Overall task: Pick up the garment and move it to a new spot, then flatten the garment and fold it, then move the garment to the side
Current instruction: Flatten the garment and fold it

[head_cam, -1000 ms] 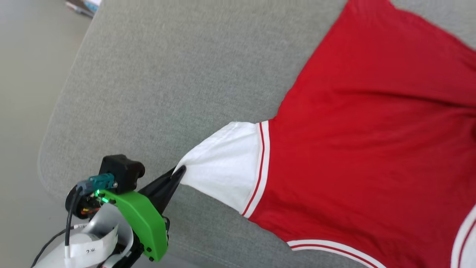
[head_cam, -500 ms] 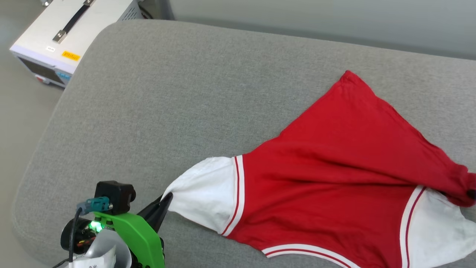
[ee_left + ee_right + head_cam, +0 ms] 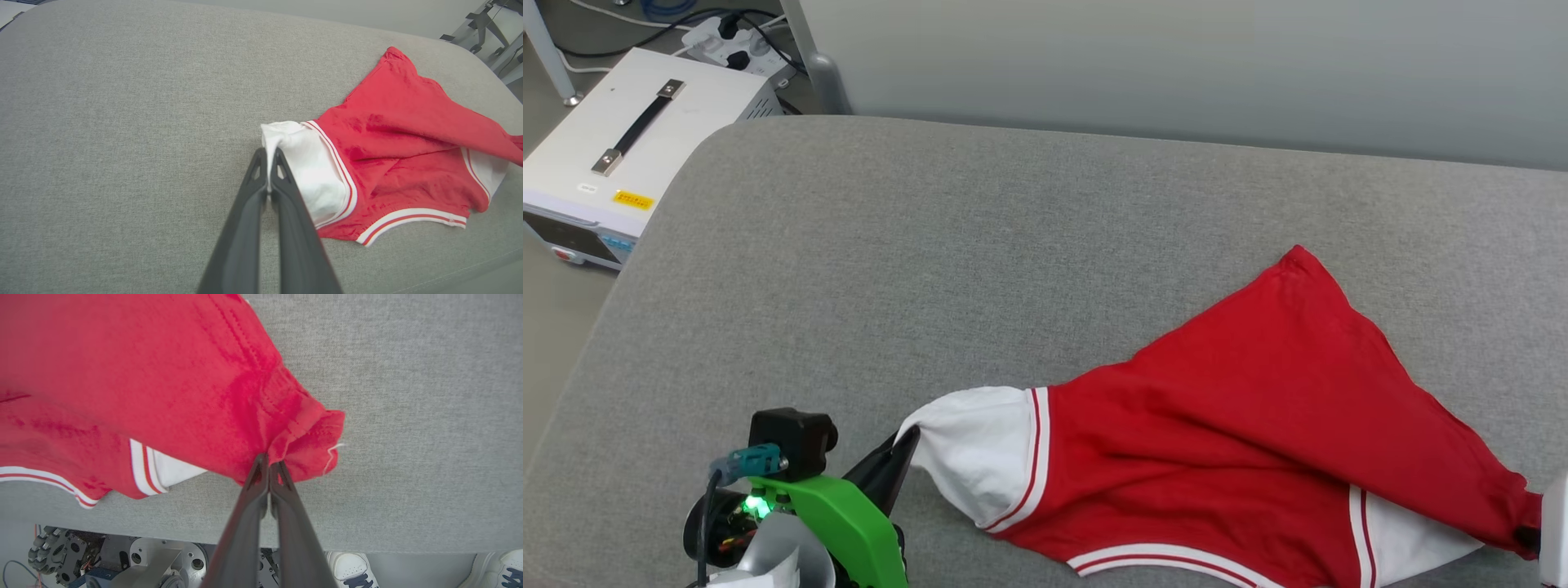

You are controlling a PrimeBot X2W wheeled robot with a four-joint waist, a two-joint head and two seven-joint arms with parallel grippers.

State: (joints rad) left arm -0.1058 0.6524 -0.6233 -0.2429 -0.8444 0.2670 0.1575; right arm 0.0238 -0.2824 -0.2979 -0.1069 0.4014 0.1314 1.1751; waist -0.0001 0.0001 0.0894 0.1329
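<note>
Bright, even light; soft shadows; edges seemingly bowed

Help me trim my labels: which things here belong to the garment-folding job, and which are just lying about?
Job: garment; left gripper, shut on its white sleeve; right gripper, shut on a red corner; grey cushion beneath.
Lying about: white box with a handle; power strip; a person's white shoes.
</note>
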